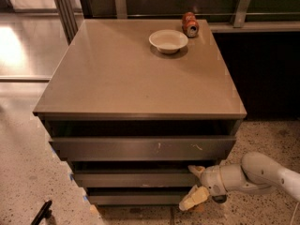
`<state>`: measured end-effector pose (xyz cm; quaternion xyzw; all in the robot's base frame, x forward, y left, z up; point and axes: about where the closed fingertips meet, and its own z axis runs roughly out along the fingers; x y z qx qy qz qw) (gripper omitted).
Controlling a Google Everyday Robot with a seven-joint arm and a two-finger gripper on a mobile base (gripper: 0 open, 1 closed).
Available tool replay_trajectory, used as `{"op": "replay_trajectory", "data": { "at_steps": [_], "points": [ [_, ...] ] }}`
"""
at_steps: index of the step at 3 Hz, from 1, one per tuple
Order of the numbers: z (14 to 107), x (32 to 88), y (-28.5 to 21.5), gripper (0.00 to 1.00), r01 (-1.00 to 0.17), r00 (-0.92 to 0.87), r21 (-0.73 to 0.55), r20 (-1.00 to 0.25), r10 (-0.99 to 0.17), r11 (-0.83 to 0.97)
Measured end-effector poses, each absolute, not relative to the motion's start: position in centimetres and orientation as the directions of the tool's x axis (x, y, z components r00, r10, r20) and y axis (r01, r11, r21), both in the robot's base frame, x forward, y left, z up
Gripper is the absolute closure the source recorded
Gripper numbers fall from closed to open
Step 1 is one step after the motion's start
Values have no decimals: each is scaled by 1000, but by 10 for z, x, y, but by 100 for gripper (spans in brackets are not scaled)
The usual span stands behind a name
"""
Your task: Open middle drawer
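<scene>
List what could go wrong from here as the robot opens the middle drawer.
The gripper sits at the right end of the middle drawer, so an off-centre pull might skew it. Its lower finger reaches the bottom drawer, which might be tugged instead. The front has no handle, so the grip may slip.

- Middle drawer — a wide, shallow grey-brown metal front, plain and handleless, is shown level, second of three in the stack, below the taller scratched front and above the lowest front.
- A dark gap is seen along its upper edge; its inside is hidden.
- Gripper — placed at the drawer front's right end, its pale fingers spread apart, one high, one low.
</scene>
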<state>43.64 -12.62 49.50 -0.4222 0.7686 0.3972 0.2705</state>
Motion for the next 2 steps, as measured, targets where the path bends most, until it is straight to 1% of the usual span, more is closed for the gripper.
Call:
{"op": "replay_trajectory", "data": {
  "at_steps": [1, 2],
  "points": [
    [500, 437, -126, 0, -877, -460, 318, -775, -434, 361],
    [500, 437, -126, 0, -877, -460, 318, -775, -434, 361]
  ]
}}
